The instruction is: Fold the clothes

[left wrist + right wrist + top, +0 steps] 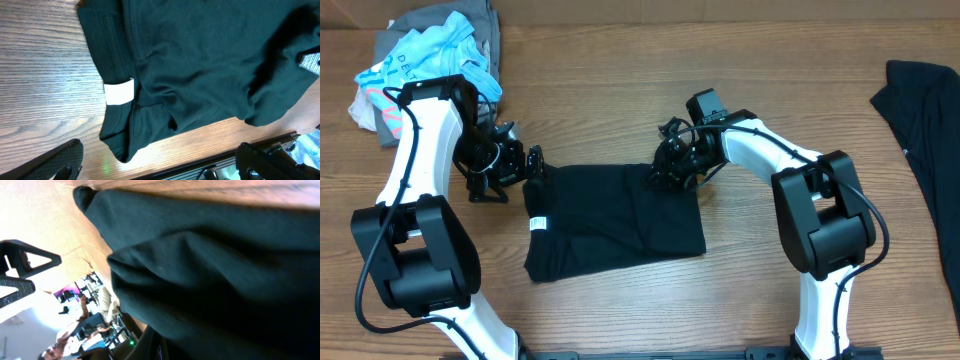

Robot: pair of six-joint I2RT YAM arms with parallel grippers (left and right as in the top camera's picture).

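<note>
- The shirt [225, 280] lies closest to the lens in the right wrist view. Its black cloth is bunched into a rounded ridge and fills most of that frame, with a strip of the wooden surface [620, 320] above it.
- From overhead, the shirt sits mid-surface between the two arms, folded to a rough rectangle.
- Its long axis runs left to right, with the near edge slanting slightly.
- The cloth is plain black and softly creased. A small white tag [537, 222] shows at its left edge, beside a stitched hem seen in the left wrist view.
- The left hand [533, 170] is at the shirt's far left corner. Its fingers [62, 160] stand wide apart, with nothing between them.
- The right hand [665, 172] is at the shirt's far right corner, against the cloth. I cannot tell whether it is gripping, because fabric hides the fingers.
- A pile [430, 50] of grey, light blue and white clothes lies at the far left corner, well apart from the shirt.
- Another black garment [925, 130] lies along the right edge.
</note>
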